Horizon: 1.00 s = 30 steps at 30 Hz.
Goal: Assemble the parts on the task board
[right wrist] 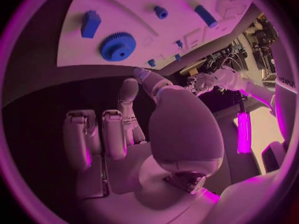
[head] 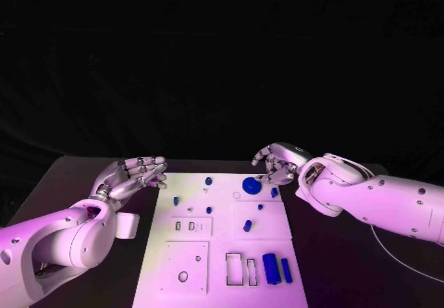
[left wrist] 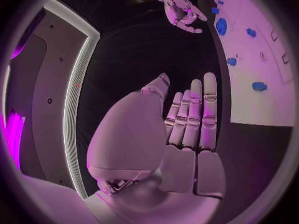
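- Nearest us, at the close end of the white rectangular task board (head: pixel 222 256), we see two blue cylinders (head: pixel 272 268) lying side by side, just beside a pair of rectangular slots.
- Further up the board a small blue peg (head: pixel 247 225) lies near the middle, with a few tiny blue studs dotted around it.
- Beside the board's left edge a small white housing sits fixed to our left wrist, above the black bench (head: pixel 333 269).
- Toward the far end we find a blue toothed gear (head: pixel 251 185) lying flat on the board, and a small blue block (head: pixel 274 192) just beside it.
- Our left hand (head: pixel 136 174) hovers off the board's far left corner, fingers straight and close together, holding nothing.
- Our right hand (head: pixel 274 163) hangs over the far right corner, above the gear, fingers curled downward; it grips nothing that we can see.
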Each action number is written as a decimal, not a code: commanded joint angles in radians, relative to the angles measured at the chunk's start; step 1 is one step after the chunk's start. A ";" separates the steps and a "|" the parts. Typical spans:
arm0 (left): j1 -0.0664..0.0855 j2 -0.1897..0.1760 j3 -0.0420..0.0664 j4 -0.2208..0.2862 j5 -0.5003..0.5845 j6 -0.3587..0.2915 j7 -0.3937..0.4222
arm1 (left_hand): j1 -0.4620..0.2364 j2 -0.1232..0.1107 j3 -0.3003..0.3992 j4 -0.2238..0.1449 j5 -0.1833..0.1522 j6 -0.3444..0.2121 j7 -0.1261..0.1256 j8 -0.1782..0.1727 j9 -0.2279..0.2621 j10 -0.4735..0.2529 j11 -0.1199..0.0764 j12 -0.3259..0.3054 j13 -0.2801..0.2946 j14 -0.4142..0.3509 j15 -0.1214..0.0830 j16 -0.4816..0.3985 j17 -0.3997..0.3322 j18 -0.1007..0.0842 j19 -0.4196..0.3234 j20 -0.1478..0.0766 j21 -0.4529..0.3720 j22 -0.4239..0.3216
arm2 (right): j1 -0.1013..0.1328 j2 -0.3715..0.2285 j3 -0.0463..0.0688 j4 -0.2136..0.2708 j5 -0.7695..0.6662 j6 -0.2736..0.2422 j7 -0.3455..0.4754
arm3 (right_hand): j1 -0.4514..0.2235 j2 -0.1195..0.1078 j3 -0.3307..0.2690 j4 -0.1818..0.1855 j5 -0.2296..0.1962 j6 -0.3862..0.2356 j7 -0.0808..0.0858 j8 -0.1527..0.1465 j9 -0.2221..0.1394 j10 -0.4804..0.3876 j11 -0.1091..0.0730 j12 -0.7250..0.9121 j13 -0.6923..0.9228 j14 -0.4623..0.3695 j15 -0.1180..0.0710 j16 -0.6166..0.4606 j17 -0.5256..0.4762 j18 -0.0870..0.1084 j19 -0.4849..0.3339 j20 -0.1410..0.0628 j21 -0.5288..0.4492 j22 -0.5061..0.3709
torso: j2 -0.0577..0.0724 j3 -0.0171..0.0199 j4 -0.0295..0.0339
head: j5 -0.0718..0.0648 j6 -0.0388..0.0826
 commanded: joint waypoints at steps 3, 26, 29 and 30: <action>0.002 0.002 0.001 0.001 -0.004 0.023 0.002 | 0.002 -0.004 0.003 -0.001 -0.007 -0.002 0.013 -0.002 -0.001 -0.007 -0.001 -0.002 0.000 -0.009 0.000 0.004 0.002 0.012 -0.004 0.001 0.005 0.001 | -0.001 -0.001 -0.002 -0.008 0.051 0.126 -0.052 | -0.003 0.013 -0.039 0.035 -0.002 -0.030 0.017 0.032 0.026 0.029 0.011 0.331 0.315 0.070 0.010 0.027 0.084 -0.024 0.068 0.013 0.017 0.212 | 0.001 0.0051 -0.0054 | 0.001 -0.003; 0.002 0.003 0.001 -0.001 -0.004 0.026 -0.001 | 0.003 -0.003 0.004 -0.002 -0.007 -0.001 0.013 -0.001 0.000 -0.006 -0.001 -0.001 0.000 -0.010 0.000 0.005 0.002 0.013 -0.006 0.001 0.007 0.002 | -0.022 0.073 -0.011 -0.088 0.042 0.141 -0.079 | 0.006 0.019 -0.066 0.065 -0.002 -0.063 0.026 0.060 0.043 0.062 0.021 0.457 0.443 0.077 0.020 0.043 0.128 -0.033 0.093 0.021 0.039 0.246 | -0.001 0.0012 -0.0019 | 0.006 -0.016; 0.002 0.004 0.001 -0.001 -0.004 0.026 -0.001 | 0.003 -0.003 0.004 -0.002 -0.007 -0.001 0.013 -0.001 0.000 -0.006 -0.001 -0.001 0.000 -0.010 0.000 0.005 0.002 0.013 -0.006 0.001 0.007 0.002 | -0.024 0.079 -0.011 -0.093 0.042 0.139 -0.078 | 0.006 0.021 -0.066 0.066 -0.001 -0.063 0.026 0.060 0.043 0.062 0.022 0.457 0.443 0.077 0.020 0.044 0.129 -0.033 0.093 0.022 0.039 0.246 | -0.001 0.0019 -0.0027 | 0.008 -0.016; 0.002 0.004 0.001 -0.001 -0.004 0.026 -0.001 | 0.003 -0.003 0.004 -0.002 -0.007 -0.001 0.013 -0.001 0.000 -0.006 -0.001 -0.001 0.000 -0.010 0.000 0.005 0.002 0.013 -0.006 0.001 0.007 0.002 | -0.024 0.081 -0.011 -0.095 0.042 0.138 -0.078 | 0.006 0.023 -0.066 0.068 -0.001 -0.064 0.026 0.061 0.044 0.062 0.022 0.459 0.445 0.077 0.021 0.044 0.130 -0.033 0.094 0.022 0.040 0.248 | -0.001 0.0021 -0.0027 | 0.007 -0.017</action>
